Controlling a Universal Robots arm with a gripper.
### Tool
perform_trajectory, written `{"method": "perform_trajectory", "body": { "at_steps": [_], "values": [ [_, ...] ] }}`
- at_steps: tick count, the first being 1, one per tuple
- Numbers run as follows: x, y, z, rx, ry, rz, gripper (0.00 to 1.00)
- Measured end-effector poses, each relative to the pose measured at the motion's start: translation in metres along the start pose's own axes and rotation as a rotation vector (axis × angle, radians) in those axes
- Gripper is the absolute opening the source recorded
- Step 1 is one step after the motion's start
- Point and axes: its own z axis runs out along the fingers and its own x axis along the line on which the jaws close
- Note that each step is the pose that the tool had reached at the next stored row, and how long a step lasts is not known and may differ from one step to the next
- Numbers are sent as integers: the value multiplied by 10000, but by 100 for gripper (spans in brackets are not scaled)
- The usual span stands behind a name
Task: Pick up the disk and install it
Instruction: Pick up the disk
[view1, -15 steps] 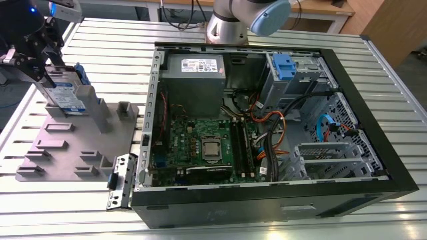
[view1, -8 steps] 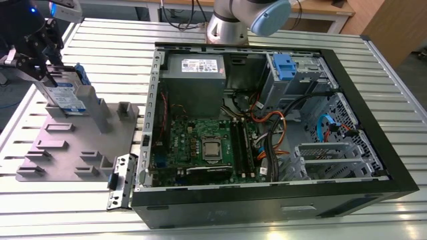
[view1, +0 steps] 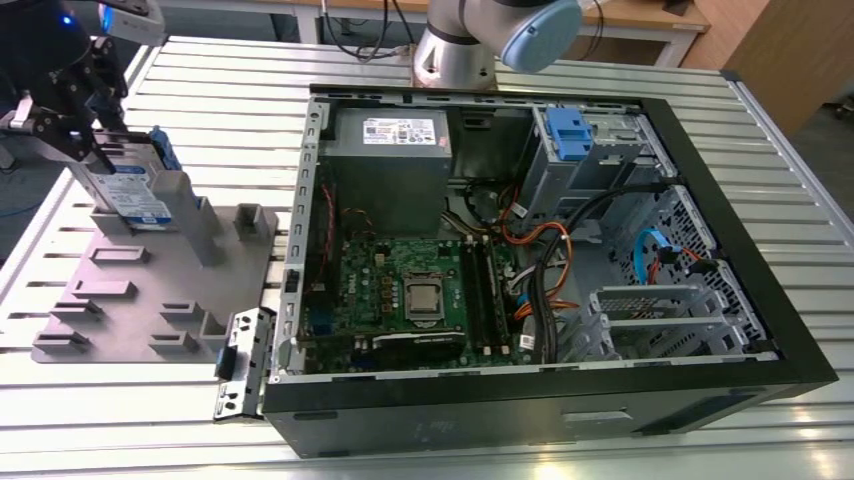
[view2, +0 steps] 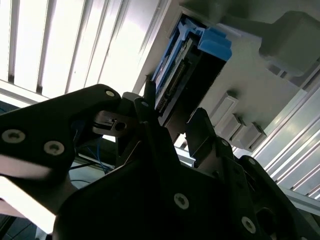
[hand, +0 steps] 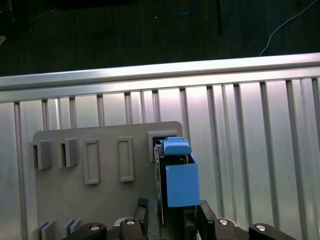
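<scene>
A ribbed silver metal counter (view1: 120, 420) spans the exterior view; a pale wooden desk (view1: 641, 20) and a wooden panel (view1: 781, 60) sit at upper right, evenly lit

The arm (view1: 451, 55) is seen in the exterior view as a silver upright link topped by a blue-capped joint (view1: 541, 35). The tool (view1: 96, 148) is carried well apart from that link, at the exterior view's left, and is pointed steeply downward with a slight tilt. In both wrist views its black fingers (view2: 146, 107) (hand: 142, 210) are set one on each flat side of the disk (hand: 181, 185), with the jaws still open around it. Black linkage bars (view2: 45, 135) with screw heads are spread out behind the fingers.
</scene>
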Motion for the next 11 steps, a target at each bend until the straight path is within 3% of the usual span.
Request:
{"method": "perform_trajectory", "body": {
  "at_steps": [11],
  "values": [
    [-10, -20, 0, -1, -3, 0, 51]
  ]
}}
